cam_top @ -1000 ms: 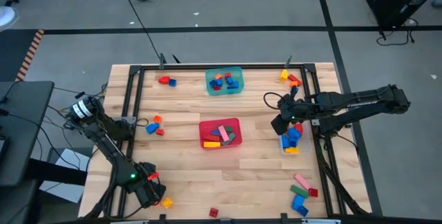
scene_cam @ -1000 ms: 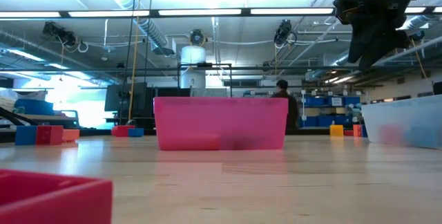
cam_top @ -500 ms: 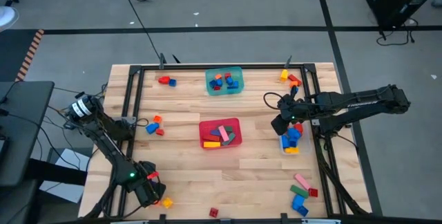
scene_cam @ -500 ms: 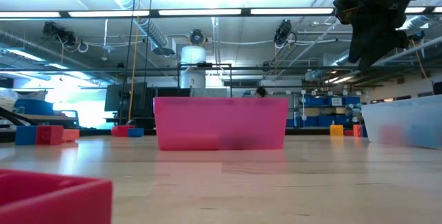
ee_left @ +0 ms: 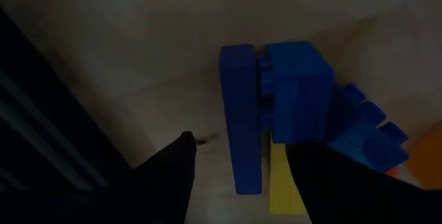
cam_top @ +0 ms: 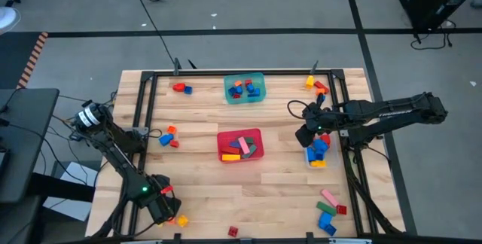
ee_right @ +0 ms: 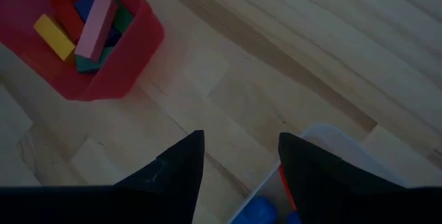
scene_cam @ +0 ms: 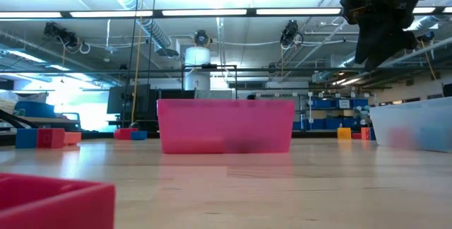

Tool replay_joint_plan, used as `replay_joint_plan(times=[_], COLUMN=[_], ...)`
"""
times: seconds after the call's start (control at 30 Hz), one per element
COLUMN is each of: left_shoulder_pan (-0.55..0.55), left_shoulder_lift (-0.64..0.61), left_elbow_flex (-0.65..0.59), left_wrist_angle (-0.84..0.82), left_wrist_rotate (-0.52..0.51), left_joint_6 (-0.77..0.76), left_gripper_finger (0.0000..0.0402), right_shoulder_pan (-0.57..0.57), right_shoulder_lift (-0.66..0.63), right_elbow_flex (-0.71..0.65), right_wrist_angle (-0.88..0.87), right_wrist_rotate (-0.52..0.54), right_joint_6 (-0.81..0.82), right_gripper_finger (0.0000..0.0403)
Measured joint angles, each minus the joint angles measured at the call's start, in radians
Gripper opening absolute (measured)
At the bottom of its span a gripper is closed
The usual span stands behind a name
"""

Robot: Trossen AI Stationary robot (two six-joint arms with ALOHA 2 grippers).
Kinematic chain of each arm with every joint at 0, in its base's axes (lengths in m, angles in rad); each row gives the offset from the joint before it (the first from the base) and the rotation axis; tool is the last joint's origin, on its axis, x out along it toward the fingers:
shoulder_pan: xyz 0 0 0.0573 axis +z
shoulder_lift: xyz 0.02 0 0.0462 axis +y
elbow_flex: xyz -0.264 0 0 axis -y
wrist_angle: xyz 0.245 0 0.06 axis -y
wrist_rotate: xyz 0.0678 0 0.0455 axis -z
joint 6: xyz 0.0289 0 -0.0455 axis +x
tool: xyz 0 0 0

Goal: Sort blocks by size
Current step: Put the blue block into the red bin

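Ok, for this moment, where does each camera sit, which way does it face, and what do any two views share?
High view: overhead, straight down on the table; both arms, left pincer at the near corner, right pincer beside the clear tub.
Low view: table height, level toward the room; right pincer hangs above.
Left wrist view: down past its fingers at blue blocks.
Right wrist view: down past its fingers at wood.
Shared: the red tub shows in the high, low and right wrist views.

Open table (cam_top: 196, 180) between the red tub (cam_top: 240, 145) and near edge; teal tub (cam_top: 245, 87) blocks the far centre, scattered blocks (cam_top: 169, 136) the left.
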Motion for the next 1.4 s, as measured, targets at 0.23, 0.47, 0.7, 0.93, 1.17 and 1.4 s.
replay_joint_plan(times=[0.23,0.47,0.7,0.93,1.17,1.4], left_shoulder_pan=[0.0,0.0,0.0,0.0,0.0,0.0], left_shoulder_lift=[0.003,0.003,0.01,0.008,0.008,0.007], left_elbow_flex=[-0.009,-0.024,-0.032,-0.033,-0.031,-0.03], left_wrist_angle=[0.0,0.008,0.017,0.035,0.018,0.006], left_wrist_rotate=[-0.04,-0.049,-0.067,-0.079,-0.098,-0.108], left_joint_6=[0.001,0.004,0.003,0.01,0.001,0.014], left_gripper_finger=[0.0232,0.0225,0.0193,0.016,0.0133,0.0072], right_shoulder_pan=[0.0,0.0,0.0,0.0,0.0,0.0], right_shoulder_lift=[0.0,0.0,0.0,0.0,0.0,0.0], right_elbow_flex=[0.0,0.0,0.0,0.0,0.0,0.0], right_wrist_angle=[0.001,0.003,0.01,0.033,0.035,0.035], right_wrist_rotate=[0.0,0.0,0.0,0.0,0.0,0.0], right_joint_6=[-0.006,-0.006,-0.007,-0.007,-0.006,-0.006], right_gripper_finger=[0.0199,0.0198,0.0197,0.0194,0.0193,0.0193])
